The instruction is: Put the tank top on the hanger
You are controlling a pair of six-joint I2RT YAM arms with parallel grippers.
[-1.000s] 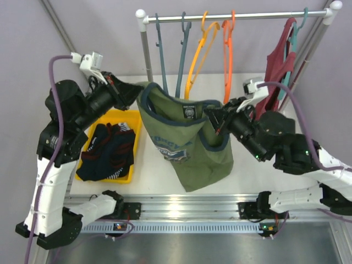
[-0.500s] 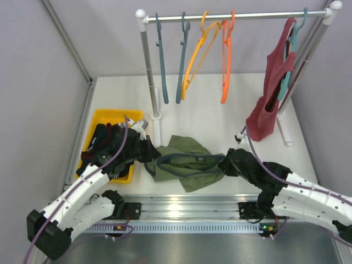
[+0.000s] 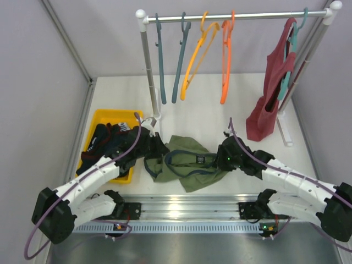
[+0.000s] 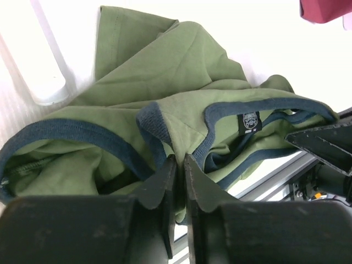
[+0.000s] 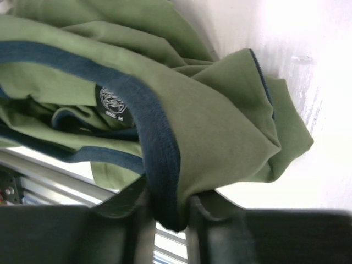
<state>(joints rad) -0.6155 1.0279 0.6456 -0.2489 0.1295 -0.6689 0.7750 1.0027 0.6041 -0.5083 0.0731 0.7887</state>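
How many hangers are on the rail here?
5, left to right on the rail: first teal-grey hanger, second teal-grey hanger, amber hanger, orange hanger, and a teal hanger inside the dark red top. None looks hidden.

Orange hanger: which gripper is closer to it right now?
Right. The right gripper pinches the tank top almost straight below the orange hanger in the top view; the left gripper pinches its other end, off to the left by the yellow bin.

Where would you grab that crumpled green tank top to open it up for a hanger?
By the navy-trimmed straps, one from each side. The tank top lies crumpled, but its neck opening gapes upward between them, so pulling outward should spread it. The left gripper and right gripper pinch that trim.
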